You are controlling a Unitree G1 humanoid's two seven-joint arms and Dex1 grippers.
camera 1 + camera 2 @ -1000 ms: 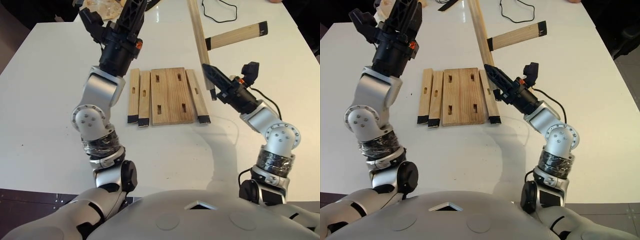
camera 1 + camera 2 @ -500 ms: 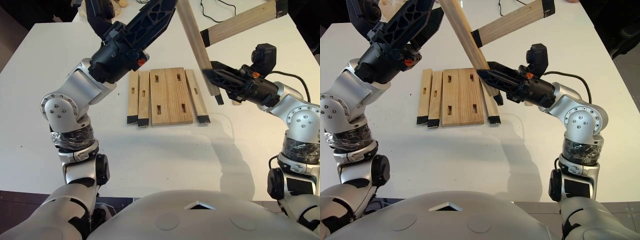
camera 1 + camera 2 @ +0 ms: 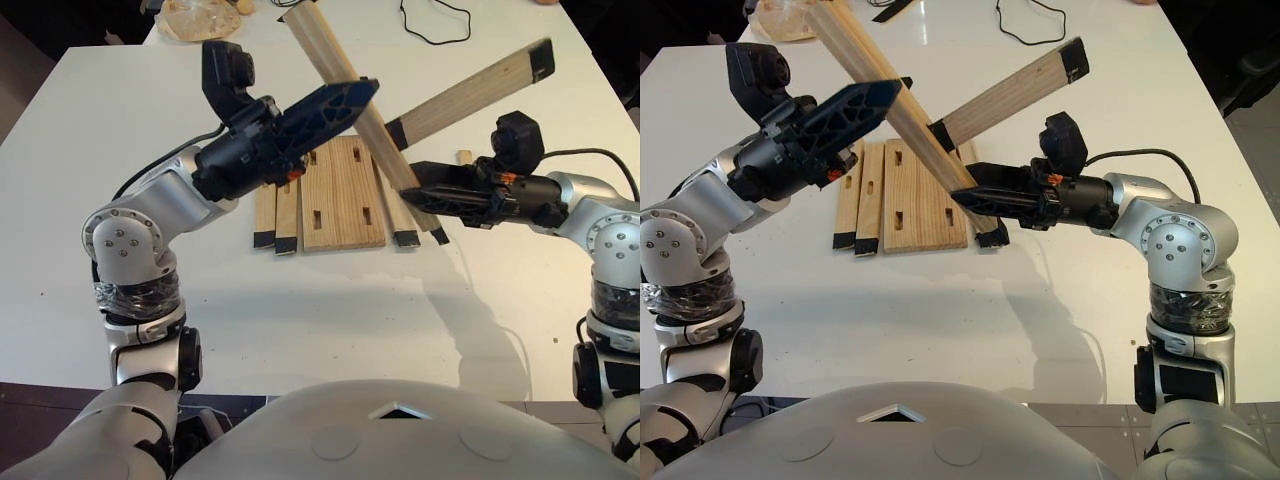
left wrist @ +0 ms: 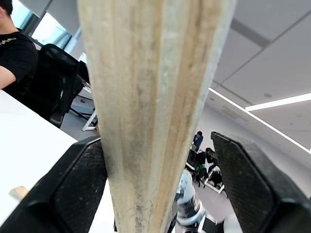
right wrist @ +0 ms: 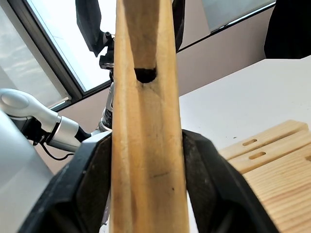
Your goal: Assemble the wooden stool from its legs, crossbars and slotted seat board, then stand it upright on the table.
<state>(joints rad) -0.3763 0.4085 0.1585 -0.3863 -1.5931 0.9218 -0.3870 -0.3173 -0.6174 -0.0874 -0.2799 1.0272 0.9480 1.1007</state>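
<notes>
Wood leg [image 3: 375, 145] was held slanted in the air above the seat board [image 3: 343, 190], w/ a crossbar [image 3: 470, 92] joined at its side and pointing up and away to my R. My R gripper [image 3: 410, 182] was clenched on the leg's lower part, both pads tight on its flanks. My L gripper [image 3: 355, 98] sat higher up, released: the leg was between the jaws, one finger [image 4: 77, 189] touching it, the other finger [image 4: 252, 184] apart w/ a gap.

Step in hand, as I judged it: take a 2nd grip on the leg/crossbar assy before fitting it further.
1. Close L jaws square on the flat faces, not on an edge.
2. Keep R clenched until L holds. The crossbar adds off-centre weight and could twist the leg.
3. Leave the hole [image 5: 145, 74] uncovered; it prob. takes another part.
4. Keep the black foot end off the board while turning.
5. Don't lever on the joint; I couldn't tell how firm it was.

Surface: white table [image 3: 300, 300]. Board lay flat, slots up, w/ two slats [image 3: 277, 200] just beside it on my L and a third slat [image 3: 402, 218] at its R edge, below the held leg. A small peg [image 3: 463, 156] lay near the R gripper. Bag [image 3: 195, 18] and cable [image 3: 430, 25] were at the far edge.

Room: window [image 5: 48, 53], ceiling light [image 4: 282, 101], office chair [image 4: 58, 73].
</notes>
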